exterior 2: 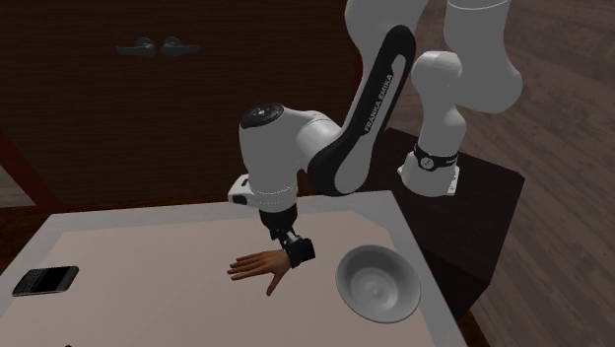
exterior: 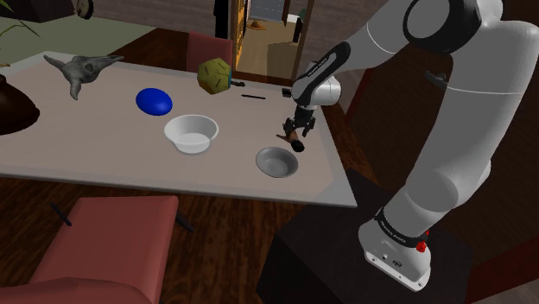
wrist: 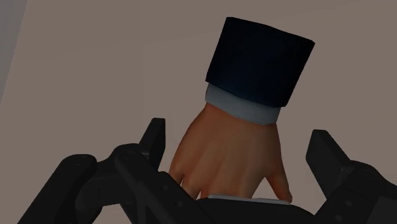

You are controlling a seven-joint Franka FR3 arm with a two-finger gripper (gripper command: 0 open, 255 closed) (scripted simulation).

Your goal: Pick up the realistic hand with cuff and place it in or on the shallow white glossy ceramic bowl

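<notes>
While bending steeply down over the bench (exterior 2: 148, 246), holding the gripper (wrist: 238, 133) spread wide astride the hand with cuff (exterior 2: 258, 263).

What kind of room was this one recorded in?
Probably a dining room in a house: a large pale table with a red upholstered chair drawn up to it, a dark wooden floor, and a doorway behind leading into another furnished room.

The shoulder camera looked down from beside the stand (exterior: 313, 268), table (exterior: 86, 148) filling the frame's left. The second camera faced the arm (exterior 2: 281, 148) closely across the table's corner. The wrist camera hung just above the cuffed hand (wrist: 229, 149), which all three showed.
</notes>
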